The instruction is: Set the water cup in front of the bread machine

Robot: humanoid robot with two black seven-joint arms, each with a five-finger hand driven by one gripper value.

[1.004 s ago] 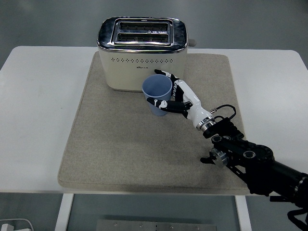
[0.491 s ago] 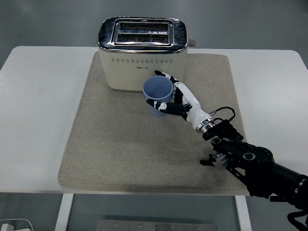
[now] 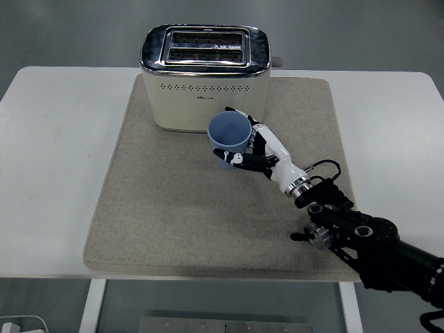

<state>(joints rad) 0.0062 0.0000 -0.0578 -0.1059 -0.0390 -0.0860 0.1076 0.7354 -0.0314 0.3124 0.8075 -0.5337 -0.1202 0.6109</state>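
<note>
A blue water cup (image 3: pixel 229 139) stands upright on the beige mat (image 3: pixel 173 208), just in front of the right half of the cream and chrome bread machine (image 3: pixel 205 76). My right hand (image 3: pixel 248 147), white with black fingers, comes from the lower right and is wrapped around the cup's right side, thumb in front and fingers behind. The black right arm (image 3: pixel 361 239) stretches to the lower right corner. No left arm shows.
The mat lies on a white table (image 3: pixel 55 152), with bare table at left and right. The bread machine's lever knob (image 3: pixel 277 61) sticks out at its right end. A cable loop (image 3: pixel 322 170) sits at my wrist.
The right hand has shifted slightly right and toward the near edge, taking the cup with it. The bread machine has not moved.
</note>
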